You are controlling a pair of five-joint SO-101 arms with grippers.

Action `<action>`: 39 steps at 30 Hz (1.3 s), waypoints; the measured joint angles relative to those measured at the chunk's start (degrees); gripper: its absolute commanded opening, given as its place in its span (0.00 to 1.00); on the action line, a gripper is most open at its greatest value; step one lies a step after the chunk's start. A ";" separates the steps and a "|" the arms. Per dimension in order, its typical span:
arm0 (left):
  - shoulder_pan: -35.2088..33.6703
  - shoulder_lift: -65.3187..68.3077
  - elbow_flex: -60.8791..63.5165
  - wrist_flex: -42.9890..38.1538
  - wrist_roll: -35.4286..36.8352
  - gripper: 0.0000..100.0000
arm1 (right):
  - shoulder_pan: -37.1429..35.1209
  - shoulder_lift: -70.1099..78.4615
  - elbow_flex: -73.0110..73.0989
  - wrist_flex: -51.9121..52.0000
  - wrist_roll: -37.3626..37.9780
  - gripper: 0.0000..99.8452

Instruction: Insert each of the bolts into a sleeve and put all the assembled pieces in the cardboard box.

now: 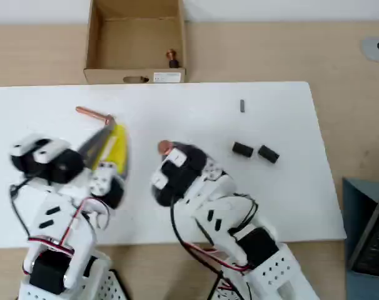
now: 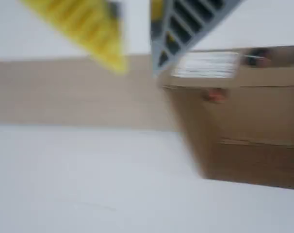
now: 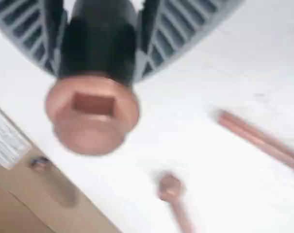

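**Near mat centre, the right gripper clamps a sleeved bolt**

At the middle of the white mat [image 1: 283, 200], the right gripper [image 1: 167, 150] is closed on a black sleeve [image 3: 96, 43] with a copper bolt [image 3: 91, 114] seated in it. The right wrist view shows the bolt's broad head, with a square recess, standing out past the fingertips. At 3 o'clock from that gripper a spare sleeve [image 1: 242, 149] and a second sleeve [image 1: 268, 154] lie on the mat, close together but apart. A small grey piece [image 1: 242, 106] sits at their 12 o'clock.

The left gripper [image 1: 109, 123] is at 9 o'clock from the right one. Its yellow finger [image 2: 84, 29] and grey finger [image 2: 186, 29] stand a narrow gap apart with nothing between them. A loose bolt [image 1: 92, 113] lies on the mat at the gripper's 10 o'clock, its head end just beside the fingertips; whether they touch cannot be told. The right wrist view shows a headed bolt [image 3: 171, 189] and a copper shaft [image 3: 258, 138] lying bare on the mat, near each other. Which of them is the loose bolt cannot be told.

The cardboard box [image 1: 111, 76] stands on the wooden table [image 1: 33, 56] at 12 o'clock, just past the mat's far edge. Inside it, an assembled piece [image 1: 171, 58] rests by the near wall, toward the box's 5 o'clock corner.
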 measured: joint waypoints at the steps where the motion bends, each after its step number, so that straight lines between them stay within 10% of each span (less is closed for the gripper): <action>1: -2.20 0.18 0.00 0.00 0.00 0.00 | 1.23 0.00 0.00 0.00 -0.18 0.01; 12: -21.45 0.26 16.88 0.00 -5.54 0.00 | 20.48 0.18 -9.23 9.14 -11.96 0.01; 39: -22.07 0.35 22.95 14.24 -5.54 0.00 | 24.18 70.86 -68.57 12.57 -17.58 0.01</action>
